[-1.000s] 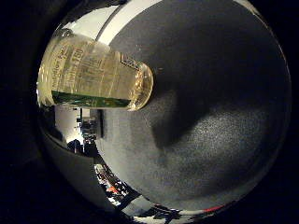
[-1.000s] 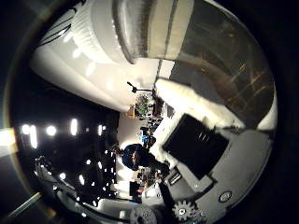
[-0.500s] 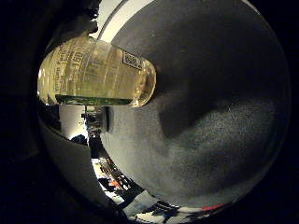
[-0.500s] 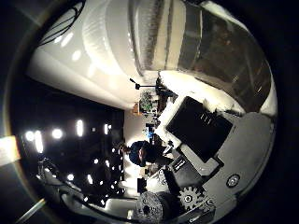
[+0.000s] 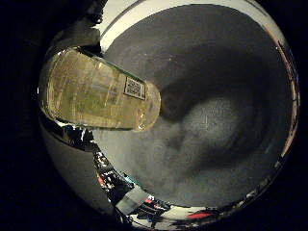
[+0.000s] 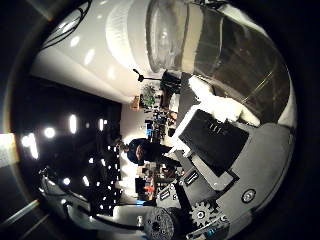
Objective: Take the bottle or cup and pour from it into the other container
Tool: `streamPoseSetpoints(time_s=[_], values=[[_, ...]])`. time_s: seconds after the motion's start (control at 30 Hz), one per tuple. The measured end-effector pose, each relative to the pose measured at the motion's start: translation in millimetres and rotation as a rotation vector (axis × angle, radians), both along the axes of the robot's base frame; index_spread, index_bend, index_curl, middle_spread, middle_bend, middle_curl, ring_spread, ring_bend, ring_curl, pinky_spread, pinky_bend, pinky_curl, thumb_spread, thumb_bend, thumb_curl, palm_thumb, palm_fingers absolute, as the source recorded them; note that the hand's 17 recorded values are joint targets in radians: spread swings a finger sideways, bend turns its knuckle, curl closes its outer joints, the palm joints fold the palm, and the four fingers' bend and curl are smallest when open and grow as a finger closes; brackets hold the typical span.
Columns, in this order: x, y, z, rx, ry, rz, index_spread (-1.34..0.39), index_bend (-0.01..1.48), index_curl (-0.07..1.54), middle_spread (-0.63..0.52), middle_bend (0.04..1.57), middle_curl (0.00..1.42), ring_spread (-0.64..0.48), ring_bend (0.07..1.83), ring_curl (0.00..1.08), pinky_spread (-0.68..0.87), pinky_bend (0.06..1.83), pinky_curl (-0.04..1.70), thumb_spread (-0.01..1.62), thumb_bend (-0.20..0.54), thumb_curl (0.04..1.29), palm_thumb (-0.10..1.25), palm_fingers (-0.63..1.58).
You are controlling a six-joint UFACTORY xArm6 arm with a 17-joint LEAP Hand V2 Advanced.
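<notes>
A clear plastic bottle (image 5: 96,91) with a yellowish tint and a white barcode label fills much of the right little finger side palm view, close to the palm. It hangs over a round grey table top (image 5: 221,125). In the right thumb side palm view its clear ribbed wall (image 6: 195,35) sits against the palm, and a white finger (image 6: 222,98) of my right hand (image 6: 215,145) curls against it. The hand is shut on the bottle. The bottle's mouth is hidden.
The grey table has a pale rim (image 5: 130,17), and a soft shadow (image 5: 197,87) lies on it beside the bottle. Beyond the rim is a dark room with ceiling lights (image 6: 72,125) and cluttered shelves (image 6: 150,100). The hand's gears (image 6: 205,212) show at the edge.
Both views have turned, so the camera moved. The bottle has turned and shifted a little against the palm. Its label now faces the camera more, and the table behind it has shifted.
</notes>
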State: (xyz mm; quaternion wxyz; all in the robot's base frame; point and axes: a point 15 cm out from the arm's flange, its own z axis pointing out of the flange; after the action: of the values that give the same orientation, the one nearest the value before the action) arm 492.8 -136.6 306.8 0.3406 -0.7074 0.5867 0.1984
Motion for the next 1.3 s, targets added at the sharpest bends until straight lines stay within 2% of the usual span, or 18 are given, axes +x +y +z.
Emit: streamPoseSetpoints(time_s=[0.47,0.7,0.9,1.3], values=[[-29.7,59.5,62.1,-0.406,0.045,0.167,-0.20,1.20,0.85,-0.11,1.40,0.77,-0.23,1.37,0.81,-0.20,1.37,0.76,0.23,-0.021,0.92,1.07,1.09],[-30.4,122.4,65.4,-0.586,0.061,0.303,-0.20,1.21,0.85,-0.11,1.40,0.77,-0.23,1.35,0.83,-0.21,1.32,0.83,0.22,-0.019,0.94,1.07,1.09],[-32.6,159.0,65.5,-0.812,0.063,0.406,-0.20,1.21,0.85,-0.12,1.40,0.77,-0.23,1.35,0.83,-0.22,1.29,0.88,0.22,-0.020,0.95,1.07,1.10],[-15.4,178.8,76.8,-1.293,0.021,0.497,-0.20,1.20,0.85,-0.12,1.40,0.77,-0.24,1.33,0.85,-0.23,1.24,0.95,0.21,-0.021,0.95,1.06,1.10]])
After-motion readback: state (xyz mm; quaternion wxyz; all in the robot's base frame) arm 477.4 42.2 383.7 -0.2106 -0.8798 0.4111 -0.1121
